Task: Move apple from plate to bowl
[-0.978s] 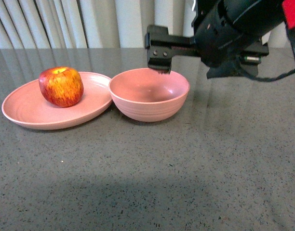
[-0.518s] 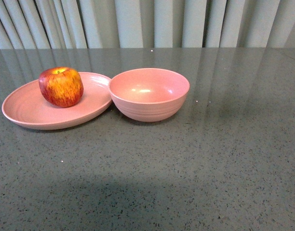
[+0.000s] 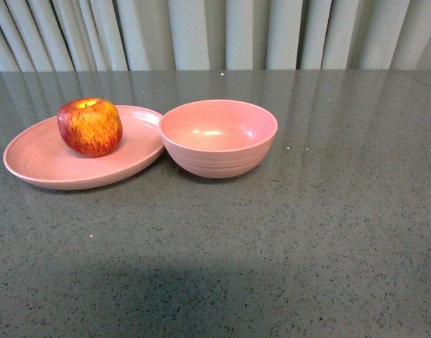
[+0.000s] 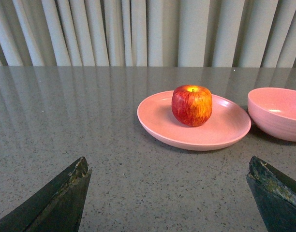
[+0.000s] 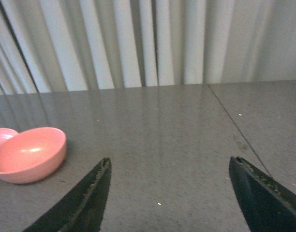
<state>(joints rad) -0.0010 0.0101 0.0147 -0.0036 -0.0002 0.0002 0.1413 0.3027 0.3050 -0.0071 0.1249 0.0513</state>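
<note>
The red, yellow-streaked apple point(image 3: 89, 126) sits upright on the shallow pink plate point(image 3: 39, 158) at the left of the table. The deep pink bowl point(image 3: 218, 137) stands empty right beside the plate, its side touching the plate's rim. Neither arm shows in the front view. In the left wrist view the apple point(image 4: 191, 105) and plate point(image 4: 157, 118) lie well ahead of my open left gripper point(image 4: 170, 166), with the bowl point(image 4: 278, 113) at the edge. My right gripper point(image 5: 171, 162) is open over bare table, with the bowl point(image 5: 29, 154) off to one side.
A dark grey speckled tabletop point(image 3: 272, 246) spreads around the dishes. Pale pleated curtains point(image 3: 215, 32) hang behind the table's far edge. A thin seam point(image 5: 235, 125) runs across the tabletop in the right wrist view.
Earlier the right arm hung over the bowl in the front view. It has since withdrawn out of that view. Apple, plate and bowl have not moved.
</note>
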